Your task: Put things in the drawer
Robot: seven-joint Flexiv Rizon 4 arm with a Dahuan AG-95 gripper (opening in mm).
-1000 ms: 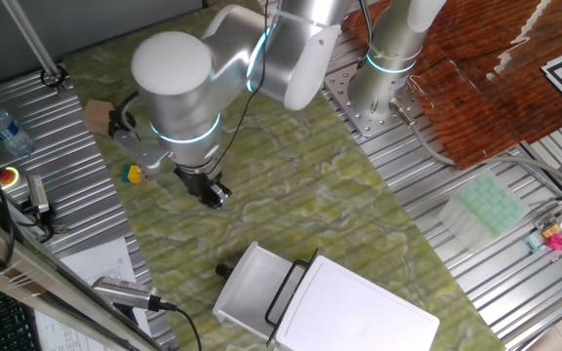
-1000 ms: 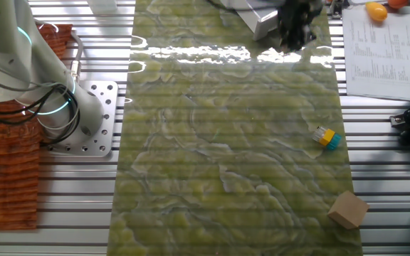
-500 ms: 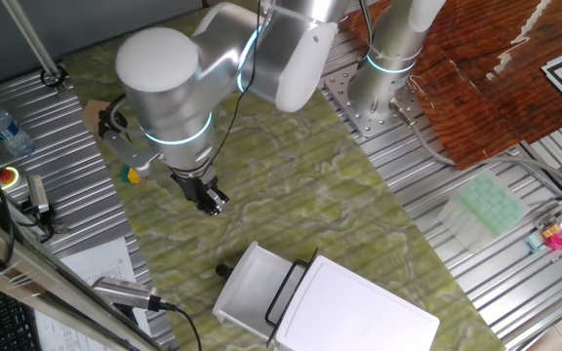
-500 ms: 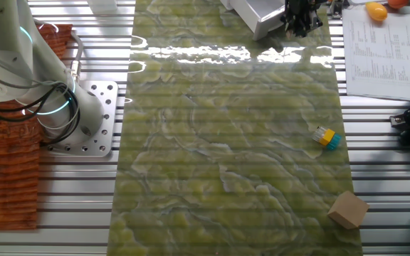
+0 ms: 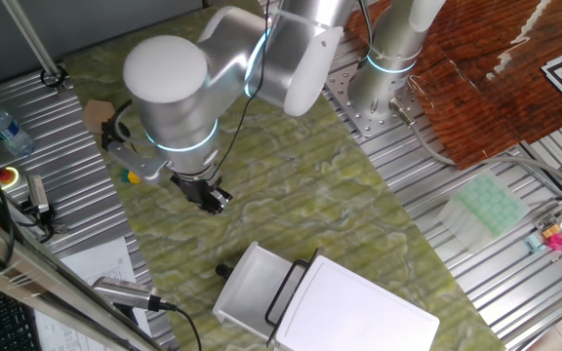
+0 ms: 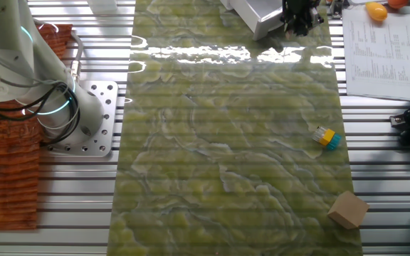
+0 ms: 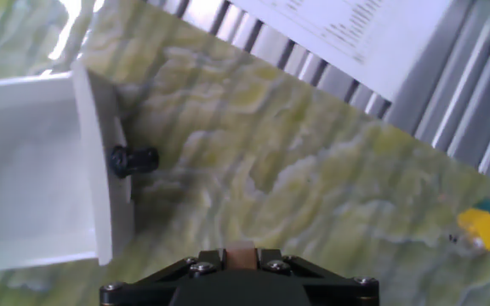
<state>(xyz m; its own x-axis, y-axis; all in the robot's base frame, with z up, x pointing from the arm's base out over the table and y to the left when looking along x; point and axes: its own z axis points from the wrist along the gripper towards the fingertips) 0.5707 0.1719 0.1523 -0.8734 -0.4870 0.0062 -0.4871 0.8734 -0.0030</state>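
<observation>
While hanging above the green mat [image 5: 291,185] short of the drawer [image 5: 245,294], hold the gripper [image 5: 213,198] as now: jaws drawn almost together, apparently nipping the tan cube [image 7: 241,252], seen only as a sliver in the hand view. Carry on toward the mat's edge where the pulled-out drawer sits. Keep enough height to pass over its front wall, and stay clear of the black wire handle [image 5: 286,288]. Centre over the bare white floor of the tray before lowering. Release low, so as not to bounce so small a piece out. Mind the black stubby piece [image 7: 134,160], a knob fixed to the outside of the drawer's front wall. Leave the yellow block [image 6: 325,138] and the cardboard box [image 6: 347,209], well apart toward the mat's far side.
</observation>
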